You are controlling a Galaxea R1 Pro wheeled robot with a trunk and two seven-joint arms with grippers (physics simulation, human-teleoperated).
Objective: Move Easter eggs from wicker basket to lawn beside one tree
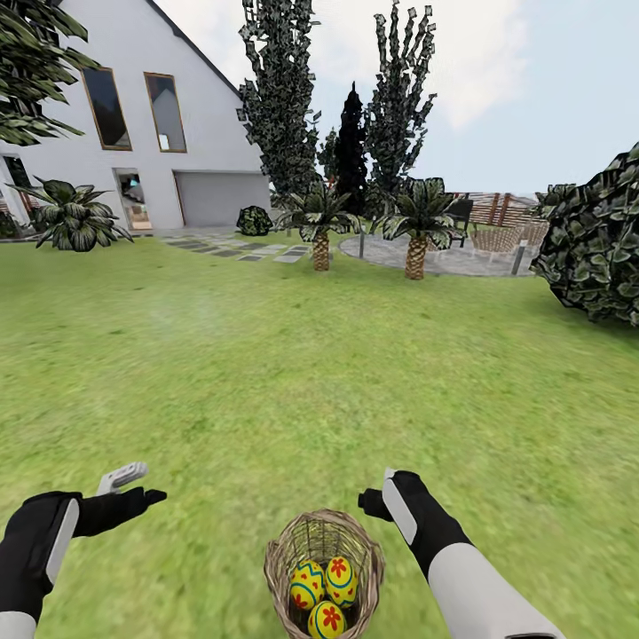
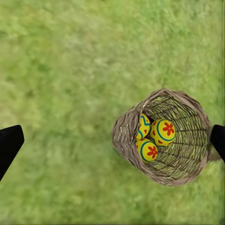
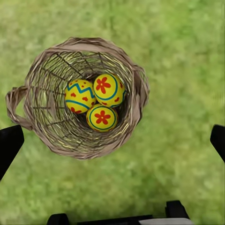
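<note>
The wicker basket (image 1: 324,568) stands on the lawn (image 1: 266,355) just in front of me, between my two arms. Three Easter eggs (image 1: 327,590) lie together in its bottom, yellow with red flowers and blue bands. My left gripper (image 1: 151,482) hovers open over grass to the basket's left. My right gripper (image 1: 374,488) hovers open just right of the rim. In the left wrist view the basket (image 2: 185,136) and eggs (image 2: 154,138) lie off to one side. The right wrist view looks straight down into the basket (image 3: 51,93) at the eggs (image 3: 96,103), with both fingertips (image 3: 9,150) spread wide.
Open grass stretches ahead to a white house (image 1: 133,115). Tall leafy trees (image 1: 280,106) and two short palms (image 1: 319,222) stand at the far edge beside a paved patio (image 1: 444,257). A big dark shrub (image 1: 595,240) sits at the right.
</note>
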